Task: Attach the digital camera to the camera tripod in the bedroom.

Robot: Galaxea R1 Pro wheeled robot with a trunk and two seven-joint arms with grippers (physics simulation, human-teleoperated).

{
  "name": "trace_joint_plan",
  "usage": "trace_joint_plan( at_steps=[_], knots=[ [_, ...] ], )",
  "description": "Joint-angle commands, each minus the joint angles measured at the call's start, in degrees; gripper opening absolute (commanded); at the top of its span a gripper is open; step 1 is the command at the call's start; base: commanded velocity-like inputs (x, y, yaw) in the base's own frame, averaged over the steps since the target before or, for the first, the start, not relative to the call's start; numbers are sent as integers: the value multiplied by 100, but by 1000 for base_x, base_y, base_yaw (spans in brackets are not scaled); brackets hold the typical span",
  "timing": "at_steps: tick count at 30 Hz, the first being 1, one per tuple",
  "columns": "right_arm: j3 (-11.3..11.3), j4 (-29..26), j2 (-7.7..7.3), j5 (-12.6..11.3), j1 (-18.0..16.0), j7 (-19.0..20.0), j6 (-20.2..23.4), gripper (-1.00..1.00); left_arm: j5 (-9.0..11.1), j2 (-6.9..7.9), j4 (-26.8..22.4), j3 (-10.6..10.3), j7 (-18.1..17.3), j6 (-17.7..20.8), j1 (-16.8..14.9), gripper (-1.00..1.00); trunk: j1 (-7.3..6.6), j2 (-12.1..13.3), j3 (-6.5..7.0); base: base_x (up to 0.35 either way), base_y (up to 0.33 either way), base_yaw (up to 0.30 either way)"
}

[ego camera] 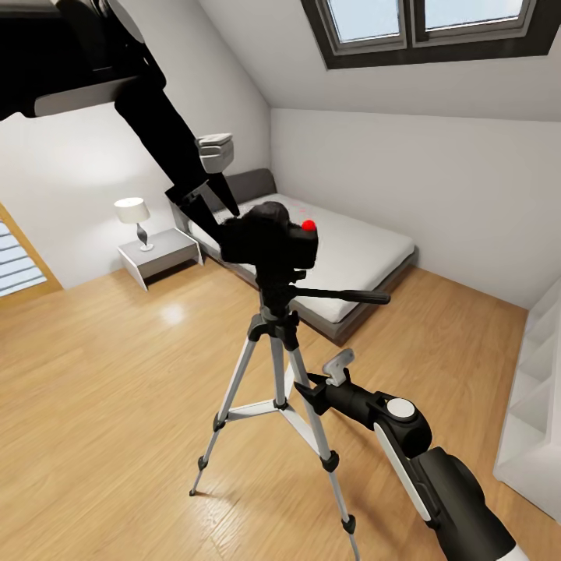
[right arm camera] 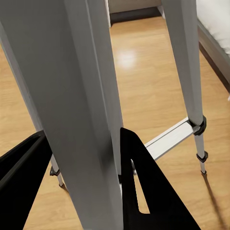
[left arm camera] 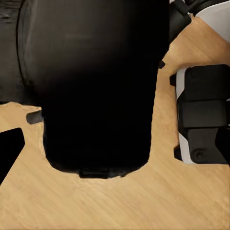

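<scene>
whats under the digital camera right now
The camera tripod's black head sits directly beneath the digital camera, pan handle sticking out sideways. The camera body covers the mounting plate, so whether it is locked on cannot be seen.

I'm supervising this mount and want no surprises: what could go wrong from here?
The left gripper is open around the digital camera on the head of the camera tripod; if it isn't seated, letting go could drop it. The right gripper clamps one silver leg, so a tug could tip the tripod.
</scene>
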Motion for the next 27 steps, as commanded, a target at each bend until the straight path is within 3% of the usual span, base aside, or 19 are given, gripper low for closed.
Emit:
trace_joint_plan(
  at_steps=[1,27],
  knots=[
    [10,349,-5,96,-5,13,27,-100,44,3,-7,-32,-2,60,-17,100,4,-10,-12,0,0,0],
    [11,349,-1,113,-5,13,31,-100,44,12,-7,-34,13,48,-25,100,4,-10,-12,0,0,0]
  ],
)
